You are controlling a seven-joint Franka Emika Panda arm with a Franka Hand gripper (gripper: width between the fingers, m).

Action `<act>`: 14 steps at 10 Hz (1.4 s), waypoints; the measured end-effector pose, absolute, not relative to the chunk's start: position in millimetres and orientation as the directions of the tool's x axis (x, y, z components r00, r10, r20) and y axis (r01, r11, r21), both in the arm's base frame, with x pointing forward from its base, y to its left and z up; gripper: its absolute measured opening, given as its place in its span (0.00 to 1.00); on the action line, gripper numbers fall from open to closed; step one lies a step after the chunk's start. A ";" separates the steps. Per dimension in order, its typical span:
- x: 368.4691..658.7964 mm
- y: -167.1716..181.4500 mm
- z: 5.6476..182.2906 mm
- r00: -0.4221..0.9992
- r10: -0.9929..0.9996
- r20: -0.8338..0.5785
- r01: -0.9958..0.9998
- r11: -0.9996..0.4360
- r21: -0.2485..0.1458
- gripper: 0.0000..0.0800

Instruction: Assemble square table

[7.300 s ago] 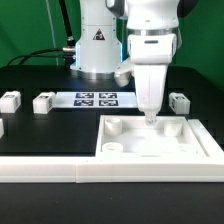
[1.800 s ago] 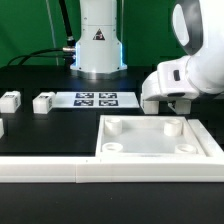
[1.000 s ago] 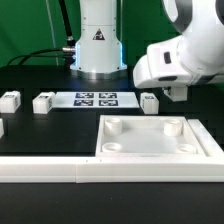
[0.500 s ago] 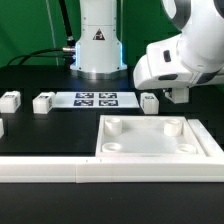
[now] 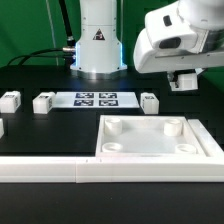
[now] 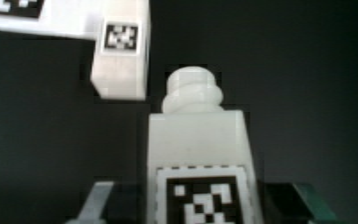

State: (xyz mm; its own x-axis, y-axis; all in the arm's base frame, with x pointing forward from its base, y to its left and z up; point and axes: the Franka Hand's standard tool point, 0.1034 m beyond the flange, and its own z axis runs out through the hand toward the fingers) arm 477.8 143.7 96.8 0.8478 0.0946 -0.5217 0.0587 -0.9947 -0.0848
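The leg I hold is white, its face carrying a black-and-white square tag. The second leg is white with the same kind of tag. The tabletop is white. The marker board is white with four black-and-white tags. The desk is black.

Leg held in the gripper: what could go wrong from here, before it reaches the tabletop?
1. The gripper seems to grip the leg only near its tagged end, and the screw tip sticks far out. Pressing the tip into a corner hole might tilt the leg or make it slip.
2. Another leg lies on the table close by, just behind the tabletop. A low sideways move could knock it.
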 end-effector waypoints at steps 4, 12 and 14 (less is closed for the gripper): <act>489.9 144.9 96.0 0.957 0.081 -0.277 0.058 -0.994 -0.090 0.36; 540.0 132.7 121.0 0.970 0.064 0.234 0.091 -0.990 -0.105 0.36; 544.7 127.2 118.2 0.932 0.074 0.354 0.115 -0.989 -0.096 0.36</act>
